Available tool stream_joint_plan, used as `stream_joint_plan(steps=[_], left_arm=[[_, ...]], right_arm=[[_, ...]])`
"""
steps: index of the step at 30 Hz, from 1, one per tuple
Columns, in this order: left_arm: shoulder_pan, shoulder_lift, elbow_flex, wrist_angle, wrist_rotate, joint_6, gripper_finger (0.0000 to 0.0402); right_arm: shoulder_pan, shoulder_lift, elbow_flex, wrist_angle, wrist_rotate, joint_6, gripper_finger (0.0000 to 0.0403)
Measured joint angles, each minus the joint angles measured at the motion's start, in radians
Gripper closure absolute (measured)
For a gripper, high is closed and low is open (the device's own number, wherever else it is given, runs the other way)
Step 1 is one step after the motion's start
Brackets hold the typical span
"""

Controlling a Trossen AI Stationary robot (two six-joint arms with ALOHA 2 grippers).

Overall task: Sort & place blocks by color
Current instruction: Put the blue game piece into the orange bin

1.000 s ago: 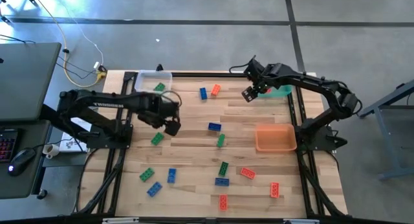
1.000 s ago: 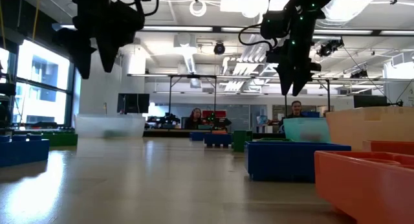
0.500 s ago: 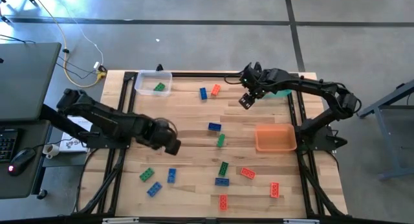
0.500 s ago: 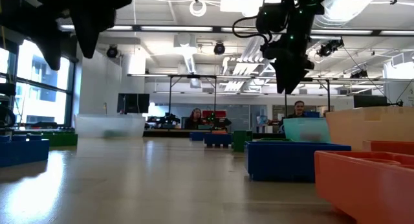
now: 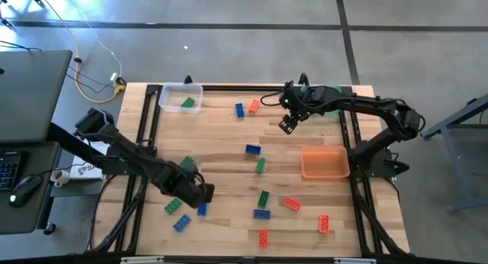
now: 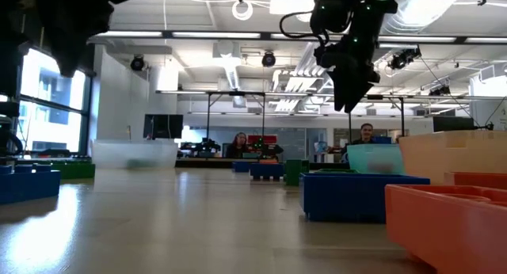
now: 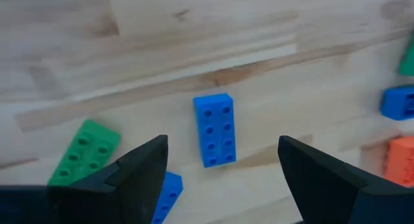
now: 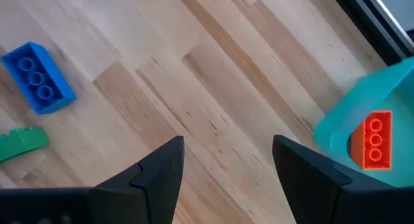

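Note:
Red, green and blue blocks lie scattered flat on the wooden table. My left gripper (image 5: pixel 203 194) is open and empty, low over the near left. Its fingers stand apart, with a blue block (image 7: pixel 215 130) just ahead of the gap. That block also shows in the high view (image 5: pixel 202 210). A green block (image 7: pixel 84 153) lies beside it. My right gripper (image 5: pixel 288 125) is open and empty, raised over bare wood at the far middle. It shows in the right wrist view (image 8: pixel 226 179) and the low view (image 6: pixel 348 92). A blue block (image 8: pixel 37 78) and a green one (image 8: pixel 22 143) lie ahead of it.
A clear tray (image 5: pixel 171 90) at the far left holds one green block (image 5: pixel 187 103). The teal tray (image 8: pixel 362 107), mostly under my right arm, has a red block (image 8: pixel 376 140) in it. The orange tray (image 5: pixel 325 162) sits at the right. Several blocks lie along the near edge.
My left gripper has gone toward the table's near edge and down, from beside the green block at mid-left to just over the blue block at the near left. My right gripper has gone a little toward the left and near edges, away from the teal tray.

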Motion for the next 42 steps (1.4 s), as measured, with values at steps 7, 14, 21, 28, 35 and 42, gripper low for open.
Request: stream_joint_plan(steps=[7,14,21,28,35,42], left_arm=[[-0.030,0.116,0.002,0.123,-0.015,-0.065,0.0122],[-0.034,0.204,0.004,0.185,-0.017,-0.106,0.0122],[-0.034,0.256,0.010,0.214,0.006,-0.126,0.0122],[-0.038,0.272,0.011,0.230,0.023,-0.145,0.0130],[-0.060,0.279,0.011,0.269,0.047,-0.176,0.0135],[-0.074,0.324,0.011,0.277,0.066,-0.194,0.0135]], right_arm=[[0.022,0.000,0.000,0.010,0.000,-0.002,0.0179],[0.022,0.000,0.000,0.015,0.000,-0.002,0.0179],[0.022,0.000,0.000,0.015,0.001,-0.010,0.0179],[0.022,0.000,-0.001,0.018,0.004,-0.036,0.0179],[0.021,0.000,-0.001,0.021,0.008,-0.046,0.0179],[0.021,0.000,-0.001,0.030,0.009,-0.047,0.0179]])
